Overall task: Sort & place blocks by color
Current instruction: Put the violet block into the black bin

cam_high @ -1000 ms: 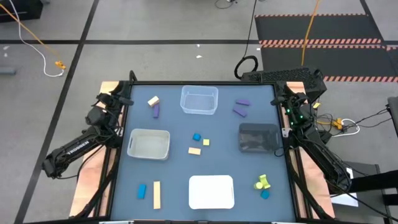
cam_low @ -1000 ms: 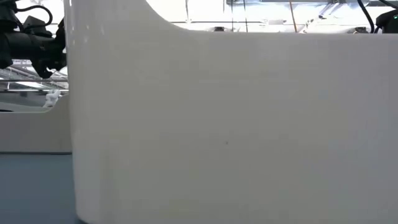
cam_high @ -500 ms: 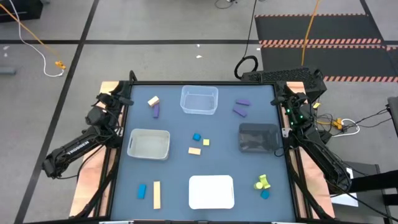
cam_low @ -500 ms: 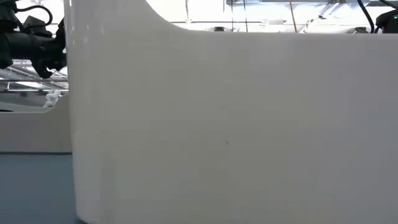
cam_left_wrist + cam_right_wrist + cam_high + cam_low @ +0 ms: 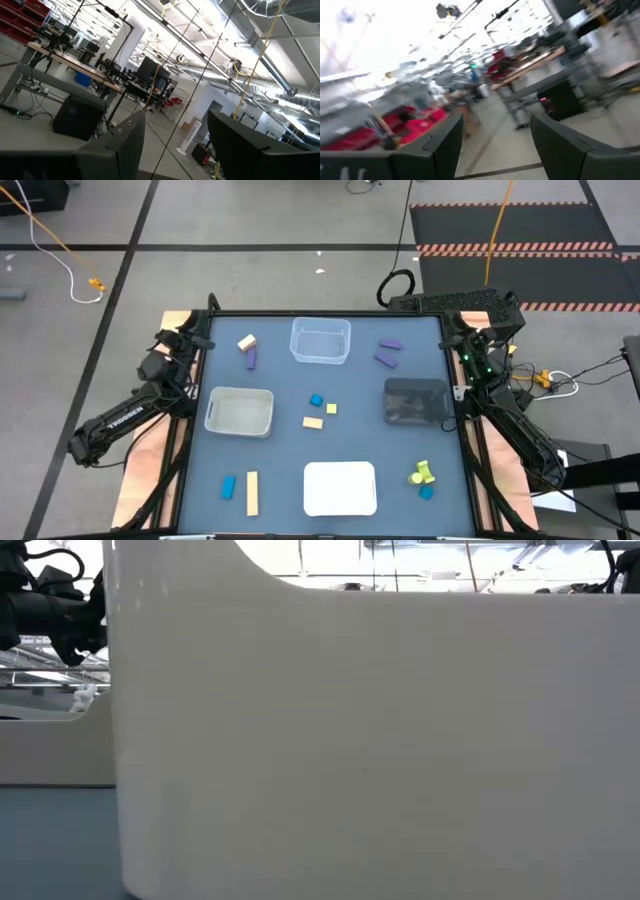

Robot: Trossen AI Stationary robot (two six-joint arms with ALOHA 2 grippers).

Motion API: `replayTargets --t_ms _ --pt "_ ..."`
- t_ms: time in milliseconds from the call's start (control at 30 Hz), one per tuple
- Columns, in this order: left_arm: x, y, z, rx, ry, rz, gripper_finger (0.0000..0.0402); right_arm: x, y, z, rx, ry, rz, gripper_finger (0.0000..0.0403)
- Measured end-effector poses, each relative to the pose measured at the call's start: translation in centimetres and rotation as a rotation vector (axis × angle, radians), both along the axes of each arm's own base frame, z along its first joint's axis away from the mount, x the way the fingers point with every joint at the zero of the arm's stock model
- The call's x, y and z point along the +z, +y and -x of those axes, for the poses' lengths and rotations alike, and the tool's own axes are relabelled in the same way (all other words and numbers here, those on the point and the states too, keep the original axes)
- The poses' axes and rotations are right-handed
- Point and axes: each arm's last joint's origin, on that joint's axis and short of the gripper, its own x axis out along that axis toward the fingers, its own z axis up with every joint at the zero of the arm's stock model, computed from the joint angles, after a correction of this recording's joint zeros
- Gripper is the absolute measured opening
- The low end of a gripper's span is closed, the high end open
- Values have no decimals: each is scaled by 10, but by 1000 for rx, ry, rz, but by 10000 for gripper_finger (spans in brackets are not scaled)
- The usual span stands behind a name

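Small blocks lie scattered flat on the blue table top. At the far side are a tan block (image 5: 245,341), a purple block (image 5: 251,358) and two purple blocks (image 5: 388,352). In the middle sit a blue cube (image 5: 316,400), a yellow cube (image 5: 331,408) and a tan piece (image 5: 313,422). Near the front lie a blue block (image 5: 228,487), a tan bar (image 5: 252,493), yellow-green blocks (image 5: 420,473) and a blue block (image 5: 427,492). My left gripper (image 5: 200,342) (image 5: 175,145) waits open over the far left corner. My right gripper (image 5: 457,340) (image 5: 492,145) is open over the far right corner. Both face the room.
Four bins stand on the table: a clear bin (image 5: 320,328) at the far middle, a grey bin (image 5: 239,394) at the left, a dark bin (image 5: 416,385) at the right and a white bin (image 5: 340,467) at the near middle. The white bin's wall (image 5: 380,740) fills the low view.
My right arm has shifted slightly at the far right corner, and its wrist view is smeared by the motion. The blocks, the bins and the left arm have stayed where they were.
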Motion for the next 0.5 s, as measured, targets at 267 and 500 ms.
replayTargets --t_ms 267,500 --pt "0 0 0 0 0 0 216 0 3 -5 284 -234 -136 222" --pt "0 0 0 0 0 0 216 1 7 -10 491 -224 -157 222"
